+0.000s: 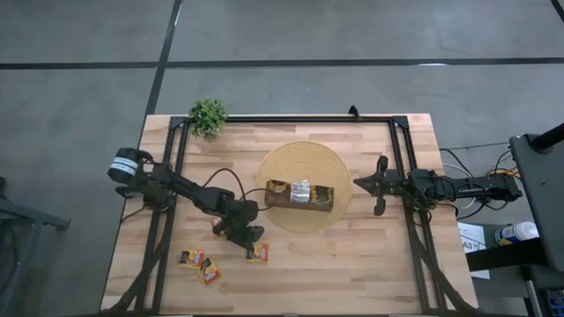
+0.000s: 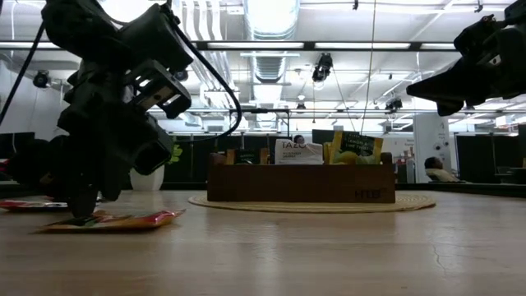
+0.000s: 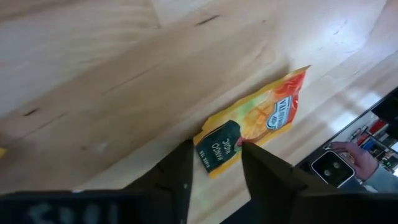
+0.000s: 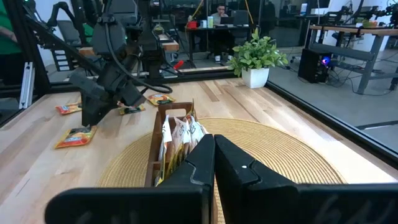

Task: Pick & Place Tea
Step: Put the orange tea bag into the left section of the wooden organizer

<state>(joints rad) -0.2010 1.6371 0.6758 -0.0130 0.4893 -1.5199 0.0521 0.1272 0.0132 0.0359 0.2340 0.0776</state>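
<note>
table (image 1: 370,264) — wood | on it: round mat (image 1: 339,167), potted plant (image 1: 208,115), four sachets (image 1: 257,254)

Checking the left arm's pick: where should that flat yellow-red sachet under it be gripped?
Grip the sachet at its dark-label end, coming straight down from above. It lies flat on the table, so only an edge offers purchase; the left gripper already has open fingers astride that end.

between the dark left end effector (image 3: 214,163) fingers: a yellow-orange-red sachet (image 3: 255,119) (dark green label), pale wood-grain worktop (image 3: 93,74) beneath.
</note>
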